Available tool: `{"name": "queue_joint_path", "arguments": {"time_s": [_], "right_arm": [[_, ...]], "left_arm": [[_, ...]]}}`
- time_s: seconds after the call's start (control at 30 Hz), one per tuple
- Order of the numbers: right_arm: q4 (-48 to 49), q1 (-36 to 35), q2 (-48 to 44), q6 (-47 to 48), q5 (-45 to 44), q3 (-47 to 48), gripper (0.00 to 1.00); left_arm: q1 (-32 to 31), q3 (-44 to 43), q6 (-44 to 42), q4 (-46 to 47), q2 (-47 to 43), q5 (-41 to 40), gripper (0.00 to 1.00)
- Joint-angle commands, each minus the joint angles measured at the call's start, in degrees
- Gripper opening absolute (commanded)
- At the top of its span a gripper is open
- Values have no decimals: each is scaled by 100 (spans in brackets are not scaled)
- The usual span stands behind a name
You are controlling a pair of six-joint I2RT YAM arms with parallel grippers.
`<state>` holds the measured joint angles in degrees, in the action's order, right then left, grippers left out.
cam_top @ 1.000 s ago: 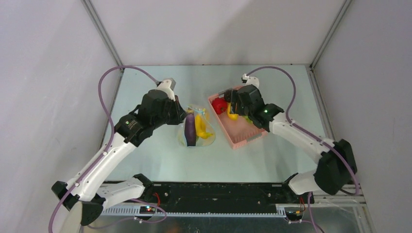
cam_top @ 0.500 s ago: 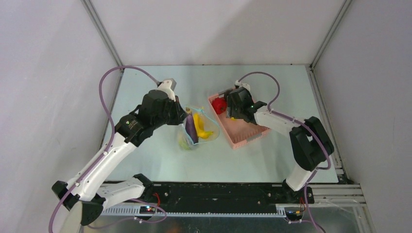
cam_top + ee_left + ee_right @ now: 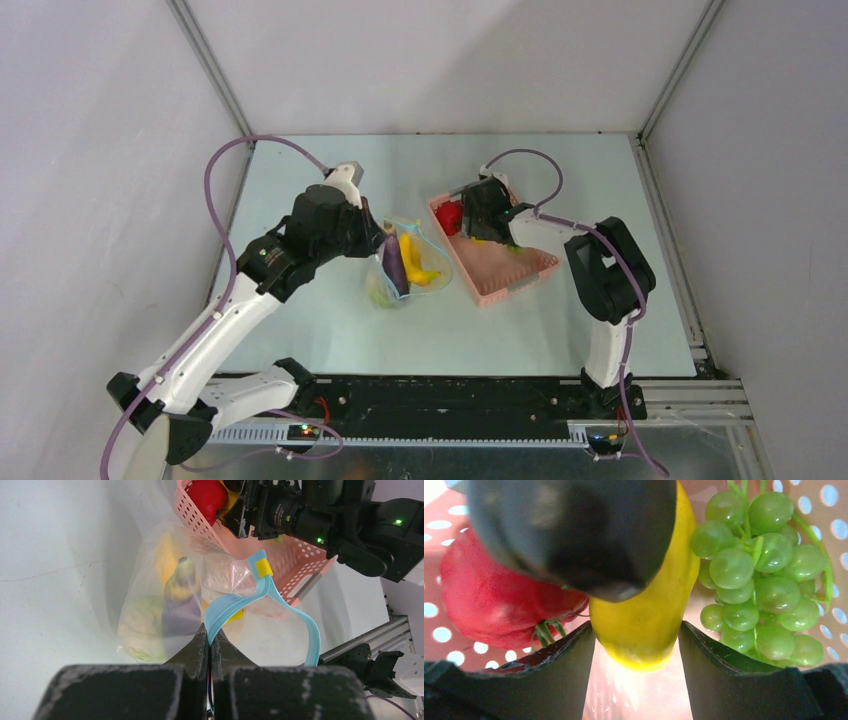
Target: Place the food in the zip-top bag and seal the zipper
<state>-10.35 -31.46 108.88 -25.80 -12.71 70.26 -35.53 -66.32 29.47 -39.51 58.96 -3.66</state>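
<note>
Yellow is what you want now — the yellow piece (image 3: 644, 625) sits between the two fingers of the right gripper (image 3: 638, 640), down in the pink basket (image 3: 505, 280). The fingers are right up against its sides, but it is hard to tell if they squeeze it yet. A red fruit (image 3: 494, 605) lies on one side and the green grapes (image 3: 759, 575) on the other, both very near.

Close slowly and straight, so you pinch only the yellow piece and do not catch a grape stem. Lift straight up before you swing over.

The left gripper (image 3: 210, 640) is shut tight on the blue zipper (image 3: 235, 605) and holds up the mouth of the zip-top bag (image 3: 150, 580), which rests on the desk (image 3: 330, 330). A banana (image 3: 412, 262), a purple piece (image 3: 177, 610) and a pale cabbage (image 3: 137, 625) lie inside. Aim for the open loop of the zipper — drop the piece in from above.
</note>
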Motion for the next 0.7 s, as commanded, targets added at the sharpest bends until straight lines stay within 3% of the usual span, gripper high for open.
{"name": "queue_joint_path", "arguments": {"time_s": [0.0,0.27,0.37,0.53,0.67], "right_arm": [[146,35,230,-160,-204,262,65],[132,63,457,-245,-434,424,64],[131,64,457,-173,-432,434,57],[-107,40,180,-93,-429,434,38],[-509,-144,-306,52,-491,402,33]], "left_arm": [[30,5,-103,400,-16,135,2],[28,13,-96,413,-31,164,2],[31,14,-98,417,-34,183,2],[31,14,-70,422,-41,208,2],[32,23,-55,426,-49,199,2]]}}
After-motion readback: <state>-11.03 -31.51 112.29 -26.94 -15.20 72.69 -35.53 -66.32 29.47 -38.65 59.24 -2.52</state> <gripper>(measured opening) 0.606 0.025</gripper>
